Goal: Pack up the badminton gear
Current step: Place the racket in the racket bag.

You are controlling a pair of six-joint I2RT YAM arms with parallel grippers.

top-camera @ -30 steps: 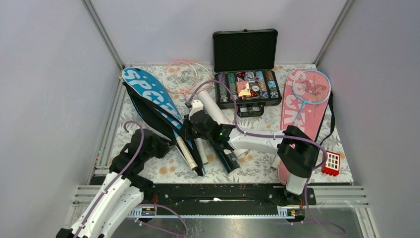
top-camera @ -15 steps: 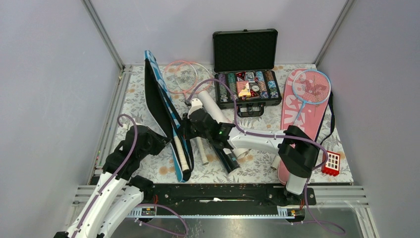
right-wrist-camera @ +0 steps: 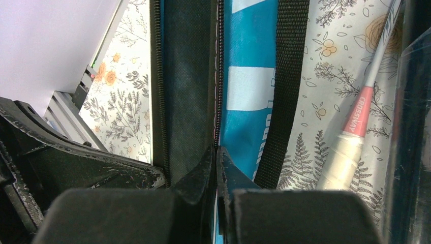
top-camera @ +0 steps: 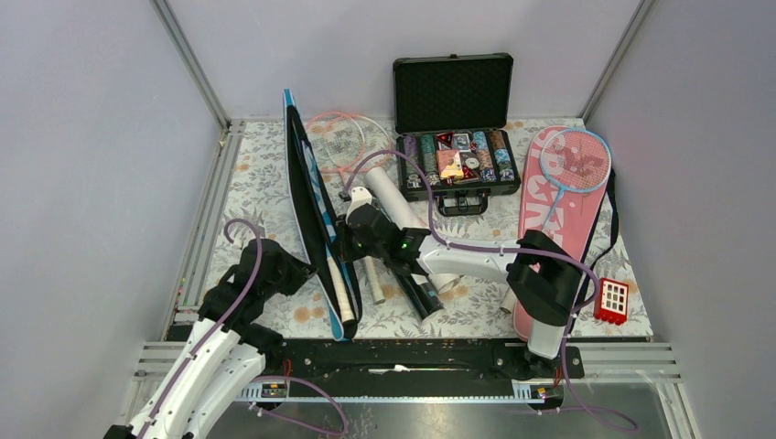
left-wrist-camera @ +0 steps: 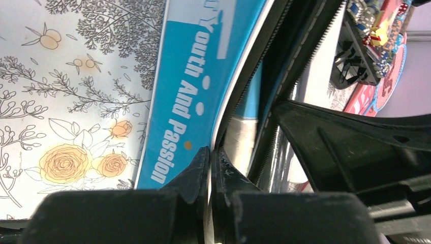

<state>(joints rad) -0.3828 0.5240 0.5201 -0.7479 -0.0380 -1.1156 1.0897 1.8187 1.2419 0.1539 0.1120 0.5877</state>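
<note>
Fabric of the blue cover (top-camera: 311, 219) stands on its long edge on the table (top-camera: 256, 183), nearer the left edge, running from the rear toward the near edge. The left gripper (left-wrist-camera: 210, 152) is pinched together on the cover's white-piped rim, with barely a slit between its fingers and the printed blue face just to their left. From the other side, the right gripper (right-wrist-camera: 216, 150) is closed tight on the zipper edge, with dark lining to its left and blue panel to its right. The pink racket (right-wrist-camera: 350, 137) lies flat beside the cover.
</note>
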